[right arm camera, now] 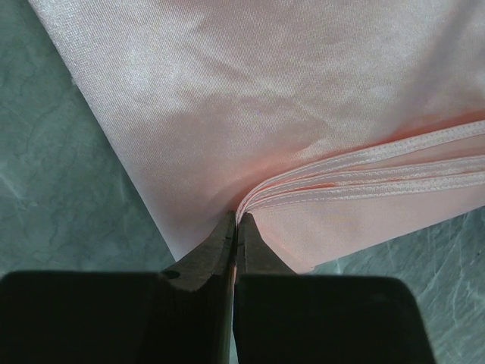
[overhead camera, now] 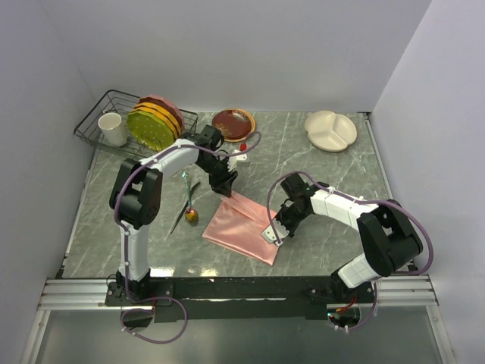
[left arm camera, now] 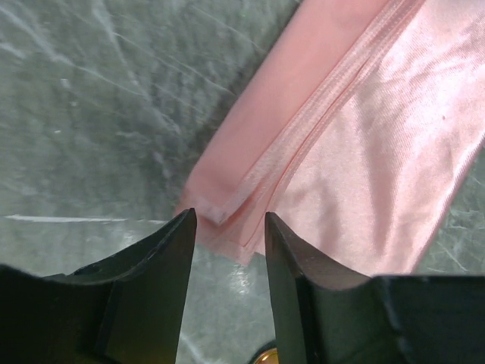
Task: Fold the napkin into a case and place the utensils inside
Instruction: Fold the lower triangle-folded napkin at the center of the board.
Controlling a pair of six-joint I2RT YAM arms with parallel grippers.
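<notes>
1. top view: the napkin (overhead camera: pixel 241 226) lies as a flat folded pad near the table's (overhead camera: pixel 318 171) near edge. the utensils (overhead camera: pixel 190 215) lie just left of it, not yet inside, so i judge the folding unfinished. the rack (overhead camera: pixel 97 127) in the far left corner and the plates (overhead camera: pixel 331 130) along the far edge are well apart and block nothing.
2. left wrist view: the left claw (left arm camera: pixel 229 220) is released, its fingers astride the cloth's far corner. next it should pinch every hem layer.
3. right wrist view: the right claw (right arm camera: pixel 235 220) is clenched on the stacked hems at the far right corner.
</notes>
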